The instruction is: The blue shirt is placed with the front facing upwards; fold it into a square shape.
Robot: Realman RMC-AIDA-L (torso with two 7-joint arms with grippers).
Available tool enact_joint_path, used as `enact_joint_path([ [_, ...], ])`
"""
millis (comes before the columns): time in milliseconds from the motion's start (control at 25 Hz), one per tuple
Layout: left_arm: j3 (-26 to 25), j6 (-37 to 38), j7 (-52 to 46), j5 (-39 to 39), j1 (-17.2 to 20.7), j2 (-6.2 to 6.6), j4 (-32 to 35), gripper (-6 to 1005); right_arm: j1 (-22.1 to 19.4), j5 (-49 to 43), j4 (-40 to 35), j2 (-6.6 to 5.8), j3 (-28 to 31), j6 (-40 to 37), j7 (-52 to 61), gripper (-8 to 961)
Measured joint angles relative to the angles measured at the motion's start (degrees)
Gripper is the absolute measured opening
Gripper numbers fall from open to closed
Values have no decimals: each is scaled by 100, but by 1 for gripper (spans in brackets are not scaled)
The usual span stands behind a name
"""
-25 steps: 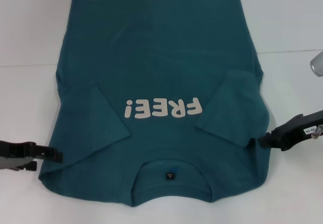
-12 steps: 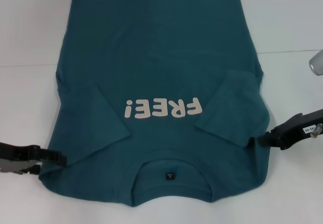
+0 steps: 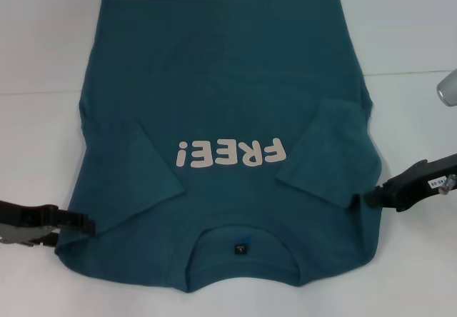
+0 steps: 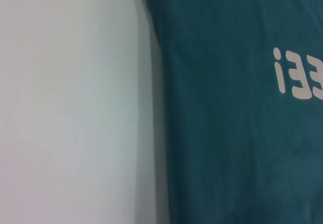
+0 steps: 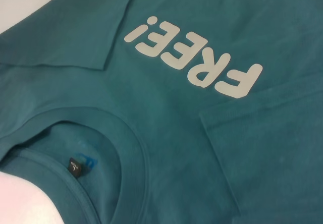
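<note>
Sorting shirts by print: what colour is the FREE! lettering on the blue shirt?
White, on the blue shirt; the lettering shows best in the right wrist view.

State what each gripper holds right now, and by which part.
The left gripper holds nothing; what the right gripper holds cannot be told. The left gripper and right gripper each sit at a shoulder edge of the blue shirt, but whether the right one pinches fabric is not visible.

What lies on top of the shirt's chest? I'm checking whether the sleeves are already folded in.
Both sleeves of the blue shirt lie folded inward onto its front, flanking the FREE! lettering, which stays uncovered. The fabric beneath each sleeve is hidden.
</note>
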Motion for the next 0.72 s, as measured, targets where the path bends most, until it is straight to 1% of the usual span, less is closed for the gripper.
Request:
enact_joint_path([
  [720,-1,12,-29,129,-62,0,56,883,10,0,55,8,0,-6,0,38],
])
